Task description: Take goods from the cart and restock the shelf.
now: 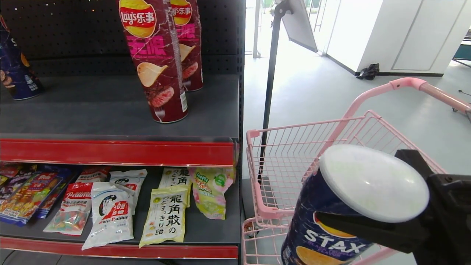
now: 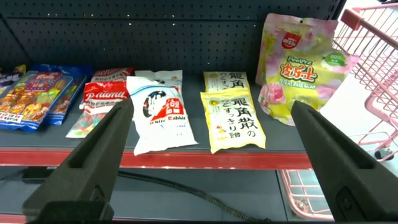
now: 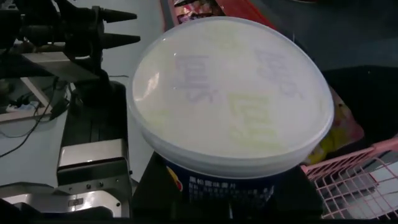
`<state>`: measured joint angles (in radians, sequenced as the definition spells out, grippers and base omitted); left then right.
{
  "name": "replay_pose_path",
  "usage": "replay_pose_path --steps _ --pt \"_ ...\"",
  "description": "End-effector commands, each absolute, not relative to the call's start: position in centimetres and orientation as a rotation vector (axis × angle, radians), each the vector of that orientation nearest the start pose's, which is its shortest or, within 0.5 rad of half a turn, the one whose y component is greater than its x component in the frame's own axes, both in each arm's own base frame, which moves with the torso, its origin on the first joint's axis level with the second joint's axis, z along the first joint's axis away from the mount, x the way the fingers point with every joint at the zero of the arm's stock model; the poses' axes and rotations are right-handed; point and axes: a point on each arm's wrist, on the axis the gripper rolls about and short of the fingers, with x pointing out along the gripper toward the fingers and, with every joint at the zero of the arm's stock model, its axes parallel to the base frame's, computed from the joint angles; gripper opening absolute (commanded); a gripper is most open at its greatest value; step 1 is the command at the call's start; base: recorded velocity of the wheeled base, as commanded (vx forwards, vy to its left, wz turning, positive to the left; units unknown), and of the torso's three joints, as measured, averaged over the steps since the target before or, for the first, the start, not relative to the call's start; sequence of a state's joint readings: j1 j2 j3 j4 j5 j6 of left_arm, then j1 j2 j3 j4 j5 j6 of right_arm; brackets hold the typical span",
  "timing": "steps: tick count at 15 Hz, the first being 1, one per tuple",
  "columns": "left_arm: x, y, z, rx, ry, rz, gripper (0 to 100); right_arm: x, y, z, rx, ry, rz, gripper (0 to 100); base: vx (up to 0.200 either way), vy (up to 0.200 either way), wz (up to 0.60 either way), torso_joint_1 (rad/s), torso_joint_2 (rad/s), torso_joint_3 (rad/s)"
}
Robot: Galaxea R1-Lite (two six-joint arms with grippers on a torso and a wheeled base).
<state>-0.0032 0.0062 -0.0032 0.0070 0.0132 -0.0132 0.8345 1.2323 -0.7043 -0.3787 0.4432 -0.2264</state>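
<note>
My right gripper (image 1: 371,230) is shut on a dark blue chip can (image 1: 323,217) with a white lid (image 3: 230,87), held tilted above the pink cart (image 1: 290,154) at the lower right. The lid (image 1: 371,182) faces up toward the head camera. My left gripper (image 2: 208,137) is open with nothing between its fingers, facing the lower shelf's candy bags (image 2: 233,118). On the upper shelf (image 1: 110,106) stand two maroon chip cans (image 1: 158,62) and one dark blue can (image 1: 16,73) at the far left.
The lower shelf (image 1: 206,224) holds several snack bags behind a red rail (image 1: 117,151). The shelf's right side post (image 1: 241,73) stands between shelf and cart. A black stand pole (image 1: 270,84) rises behind the cart. Upper shelf board lies bare between the blue and maroon cans.
</note>
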Motion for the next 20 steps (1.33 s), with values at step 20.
replay_pose_path --steps 20 --pt "-2.2 0.0 7.6 -0.014 0.011 0.011 100 10.9 12.9 27.6 -0.229 0.005 1.266 0 0.000 0.000 0.00 0.196 -0.49 -0.290"
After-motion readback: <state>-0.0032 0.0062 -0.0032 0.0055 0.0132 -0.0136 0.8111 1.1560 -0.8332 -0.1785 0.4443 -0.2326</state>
